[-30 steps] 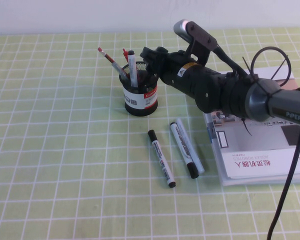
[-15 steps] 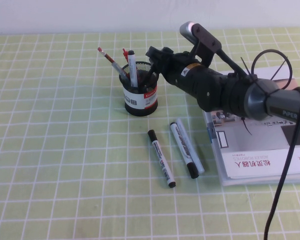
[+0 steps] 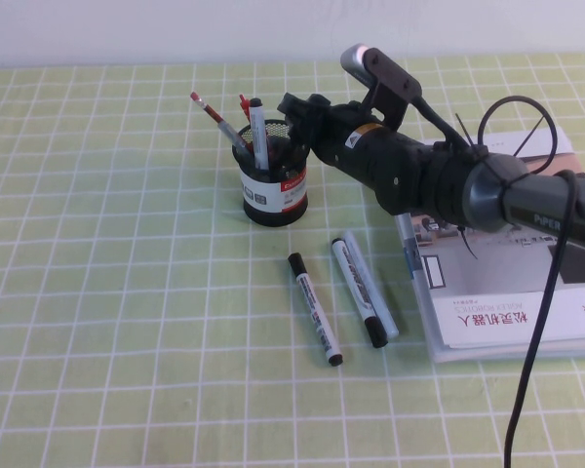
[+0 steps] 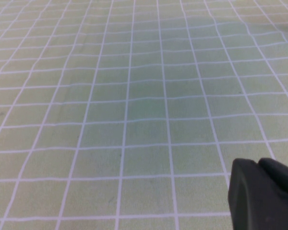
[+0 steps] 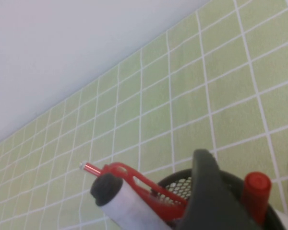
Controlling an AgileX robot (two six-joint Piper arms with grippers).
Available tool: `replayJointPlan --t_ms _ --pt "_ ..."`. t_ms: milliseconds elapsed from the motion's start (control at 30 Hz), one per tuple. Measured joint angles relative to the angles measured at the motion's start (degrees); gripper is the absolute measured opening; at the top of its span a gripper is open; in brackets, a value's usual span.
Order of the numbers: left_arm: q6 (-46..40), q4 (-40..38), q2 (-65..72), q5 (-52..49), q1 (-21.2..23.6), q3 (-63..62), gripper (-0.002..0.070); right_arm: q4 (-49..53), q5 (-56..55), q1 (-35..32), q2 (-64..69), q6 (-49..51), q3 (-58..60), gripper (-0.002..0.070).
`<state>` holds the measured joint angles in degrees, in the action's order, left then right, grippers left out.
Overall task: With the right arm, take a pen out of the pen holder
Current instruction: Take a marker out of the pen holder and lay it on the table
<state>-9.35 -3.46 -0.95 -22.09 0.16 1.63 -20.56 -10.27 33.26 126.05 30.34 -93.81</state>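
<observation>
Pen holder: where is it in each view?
High view: pen holder mid-table, right gripper open at its rim.
Left wrist view: absent; left gripper over bare cloth.
Right wrist view: mesh rim behind a finger.
Shared landmark: dark-capped marker standing in it.

Checked green cloth (image 3: 97,292) carries pen holder (image 3: 276,200), two markers (image 3: 314,308), perhaps a booklet (image 3: 507,292).

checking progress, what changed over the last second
Right gripper drifted slightly right, then returned over the black mesh pen holder, open, gripping nothing. Pens inside and two white markers on the checked cloth stayed put. Left gripper hovers over bare cloth.
</observation>
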Motion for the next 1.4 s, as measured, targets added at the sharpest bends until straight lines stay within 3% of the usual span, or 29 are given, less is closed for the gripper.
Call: replayJointPlan --t_ms 867,1167,1400 --pt "0.0 0.0 0.0 0.0 0.0 0.0 -0.0006 -0.9 -2.8 0.0 0.3 -0.5 0.0 0.003" --pt "0.0 0.0 0.0 0.0 0.0 0.0 -0.0006 -1.0 -2.7 -0.1 0.3 -1.1 0.0 0.0022" --pt "0.0 0.0 0.0 0.0 0.0 0.0 -0.0006 -0.9 0.0 -0.1 -2.6 -7.3 0.0 0.0022"
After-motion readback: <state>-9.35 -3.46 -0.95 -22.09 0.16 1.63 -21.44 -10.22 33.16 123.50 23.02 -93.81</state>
